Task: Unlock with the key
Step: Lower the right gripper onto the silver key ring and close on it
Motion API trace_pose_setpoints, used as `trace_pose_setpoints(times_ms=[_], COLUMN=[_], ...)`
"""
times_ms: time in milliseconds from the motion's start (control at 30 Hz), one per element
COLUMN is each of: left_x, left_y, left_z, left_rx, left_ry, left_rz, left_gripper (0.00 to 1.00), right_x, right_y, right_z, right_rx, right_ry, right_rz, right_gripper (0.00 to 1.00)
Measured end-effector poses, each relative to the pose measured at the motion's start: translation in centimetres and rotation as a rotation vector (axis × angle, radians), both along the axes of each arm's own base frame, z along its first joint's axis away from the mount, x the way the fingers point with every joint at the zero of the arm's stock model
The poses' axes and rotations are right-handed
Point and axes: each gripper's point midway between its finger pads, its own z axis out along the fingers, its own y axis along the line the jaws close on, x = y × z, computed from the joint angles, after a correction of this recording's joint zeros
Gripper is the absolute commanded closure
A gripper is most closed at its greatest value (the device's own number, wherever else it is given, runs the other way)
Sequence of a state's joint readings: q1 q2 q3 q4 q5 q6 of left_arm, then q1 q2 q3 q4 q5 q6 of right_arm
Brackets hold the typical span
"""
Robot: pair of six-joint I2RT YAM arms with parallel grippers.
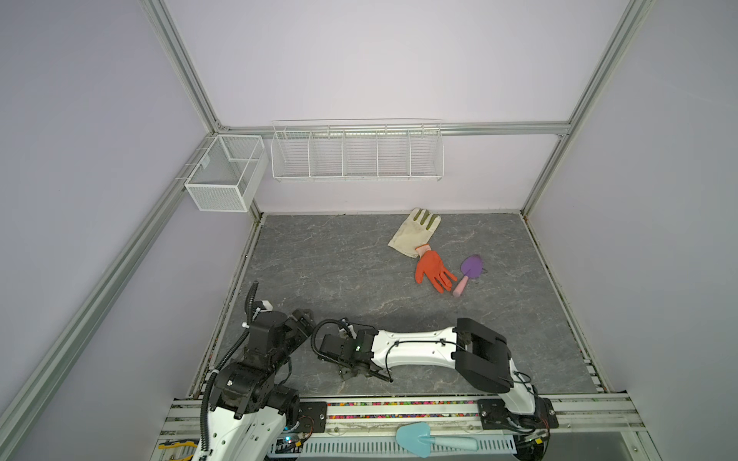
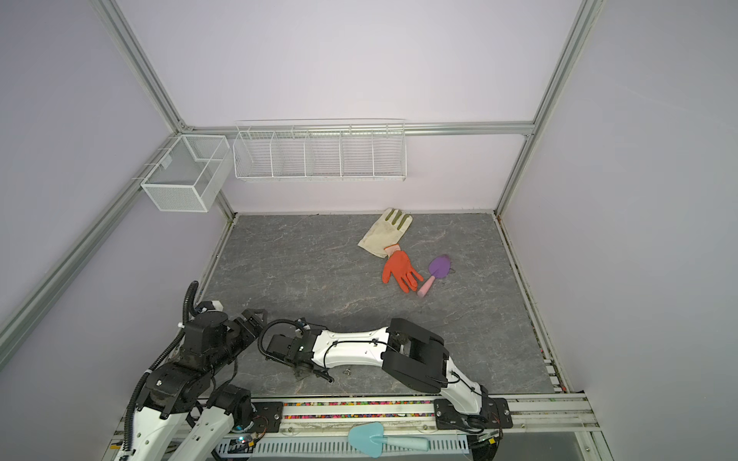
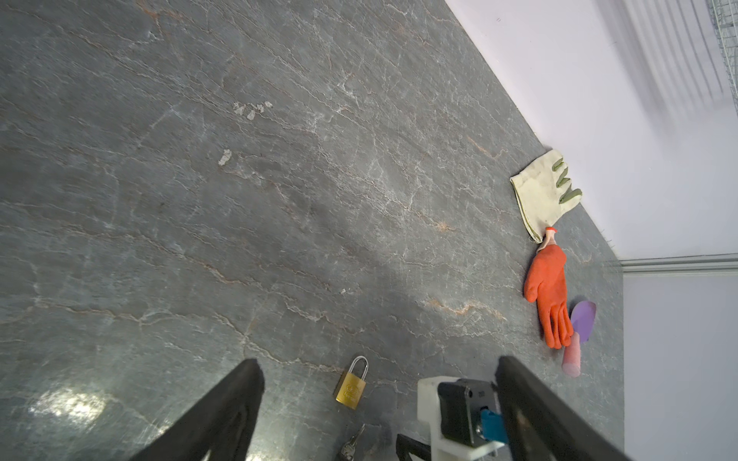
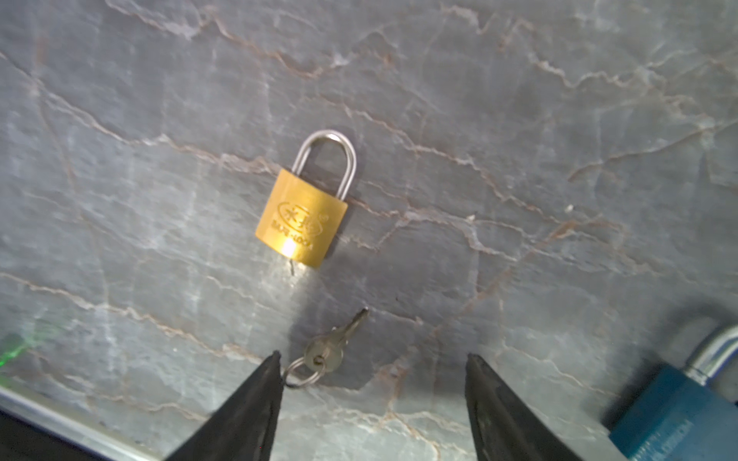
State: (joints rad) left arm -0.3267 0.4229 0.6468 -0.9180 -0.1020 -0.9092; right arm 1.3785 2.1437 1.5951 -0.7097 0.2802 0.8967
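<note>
The right wrist view alone lets "SAFE LOCK" be read on the brass padlock (image 4: 302,217), key (image 4: 335,347) near it; left gripper (image 3: 377,361) and right gripper (image 4: 372,354) gape empty

A grey, veined surface (image 1: 339,271) is seen. Near its front edge a brass padlock (image 4: 301,217) is laid flat, shackle closed, with a ringed key (image 4: 333,345) just beside its base, not touching. A blue padlock (image 4: 675,415) is found nearby. Toward the back, a cream glove (image 1: 415,231) and an orange glove (image 1: 433,271) are laid touching, and a purple trowel (image 1: 469,273) is set beside the orange one.
</note>
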Motion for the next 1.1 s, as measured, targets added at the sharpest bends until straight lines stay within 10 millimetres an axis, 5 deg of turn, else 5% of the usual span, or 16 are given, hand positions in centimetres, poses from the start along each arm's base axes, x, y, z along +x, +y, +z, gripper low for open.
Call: trace_pose_setpoints(times_ms=[567,733,1100], left_x=[0.0,-0.1,-0.3], left_y=[-0.4,0.0,1.0], left_z=[0.3,0.6,1.9], left_rx=[-0.029,-0.027,-0.008], left_ry=[-0.009,-0.026,-0.063], left_rz=[-0.006,0.014,0.051], left_gripper=[0.10,0.10,0.09], right_x=[-0.6,-0.9,-0.9], right_y=[-3.9,-3.2,-0.3], right_z=[-0.1,0.8,1.5], right_rx=[-0.120,-0.096,0.014], right_ry=[-0.005,-0.009,0.012], right_rz=[0.031,0.060,0.131], right_gripper=[0.31,0.32,0.49])
